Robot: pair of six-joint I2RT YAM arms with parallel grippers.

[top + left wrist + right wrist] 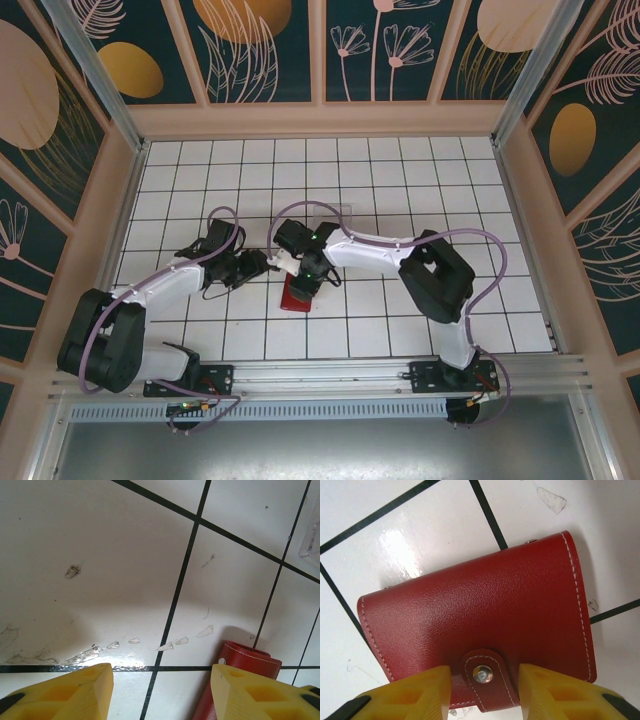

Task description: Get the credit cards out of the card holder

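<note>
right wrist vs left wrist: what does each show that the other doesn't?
Right wrist: the card holder's closed front, its closure tab snapped down between the right gripper's spread fingers. Left wrist: the left gripper open over bare tile, a clear tray's corner at the right edge. Both: the red card holder lying on the white gridded table.
</note>
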